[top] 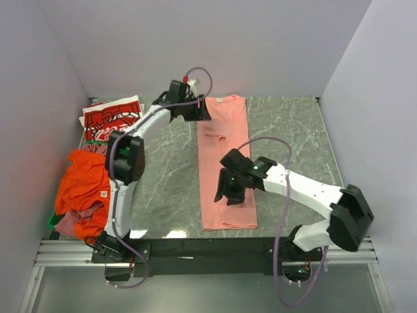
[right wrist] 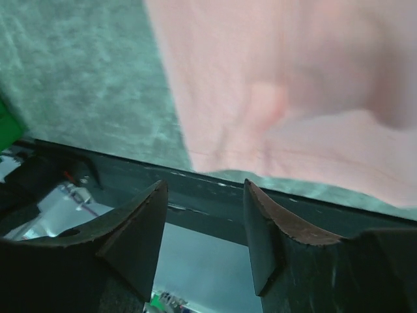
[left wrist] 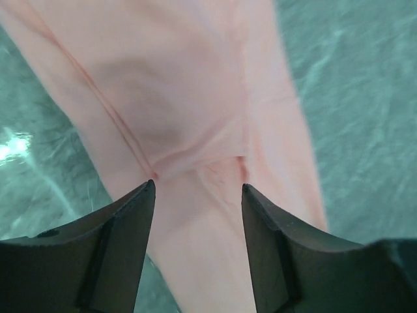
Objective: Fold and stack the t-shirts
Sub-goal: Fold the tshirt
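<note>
- Top external view: salmon-pink t-shirt (top: 225,163) folded into a long strip, flat at mid-counter (top: 169,169).
- Over its far end: left gripper (top: 200,112), spread, empty.
- Over its near half: right gripper (top: 231,193), spread, empty.
- At the counter's left: red t-shirt (top: 111,117), orange t-shirt (top: 85,182), mauve t-shirt (top: 68,223).

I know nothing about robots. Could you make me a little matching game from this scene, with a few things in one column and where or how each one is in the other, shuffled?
1. salmon-pink t-shirt
2. red t-shirt
3. orange t-shirt
4. left gripper

A. crumpled in a heap on the left
B. open, over the far end of the pink cloth
C. lying flat in the far left corner
D. laid out as a long strip in the middle

Pairs: 1-D, 2-C, 3-A, 4-B
</note>
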